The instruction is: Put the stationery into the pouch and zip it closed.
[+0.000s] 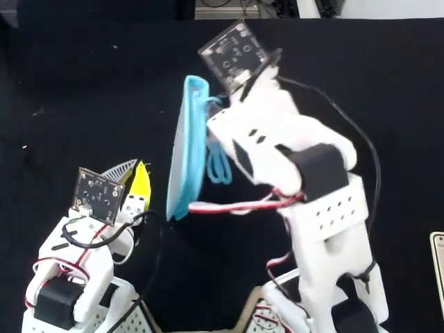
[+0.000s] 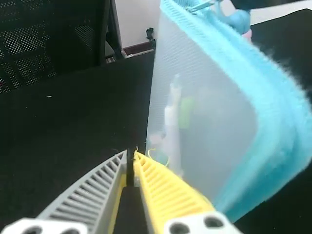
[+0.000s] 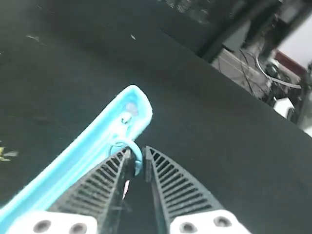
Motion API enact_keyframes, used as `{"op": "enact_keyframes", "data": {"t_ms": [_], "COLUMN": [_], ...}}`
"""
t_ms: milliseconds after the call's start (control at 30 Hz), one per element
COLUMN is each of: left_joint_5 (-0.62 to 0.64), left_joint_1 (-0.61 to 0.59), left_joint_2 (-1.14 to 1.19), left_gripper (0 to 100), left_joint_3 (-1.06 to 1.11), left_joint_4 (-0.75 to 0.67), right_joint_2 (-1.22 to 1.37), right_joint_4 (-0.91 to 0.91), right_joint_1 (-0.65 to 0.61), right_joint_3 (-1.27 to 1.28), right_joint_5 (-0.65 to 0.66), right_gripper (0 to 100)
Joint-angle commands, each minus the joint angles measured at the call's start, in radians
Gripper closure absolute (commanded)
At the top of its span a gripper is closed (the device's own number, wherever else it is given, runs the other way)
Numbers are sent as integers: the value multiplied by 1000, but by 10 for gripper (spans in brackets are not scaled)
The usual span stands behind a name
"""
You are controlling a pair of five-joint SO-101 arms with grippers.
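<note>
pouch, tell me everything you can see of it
The pouch is a flat case with see-through white mesh sides and a light blue fabric border. It stands upright on edge over the black table. A blue cord loop hangs from it. Through the mesh, a white pen-like item and something green show inside. The right gripper grips it at the zip end, near one corner. The shut left gripper sits by its lower corner; contact is unclear.
</note>
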Motion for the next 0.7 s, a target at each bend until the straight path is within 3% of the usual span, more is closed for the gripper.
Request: {"op": "enact_keyframes", "data": {"t_ms": [0,133,300,500,667], "left_joint_5": [3,3,-5,-5,-5], "left_joint_1": [10,12,12,13,226], "left_joint_2": [5,3,3,3,3], "left_gripper": [865,751,749,749,749], "left_joint_3": [-47,-111,-282,-314,-308], "left_joint_4": [28,132,273,304,324], "right_joint_2": [-15,15,68,120,133], "right_joint_4": [-5,-6,-2,0,-3], "right_joint_1": [-64,-81,-80,-80,-80], "right_joint_3": [-35,-67,-140,-182,-182], "right_joint_5": [-12,-12,-18,-18,-17], "right_gripper": [986,986,986,986,986]}}
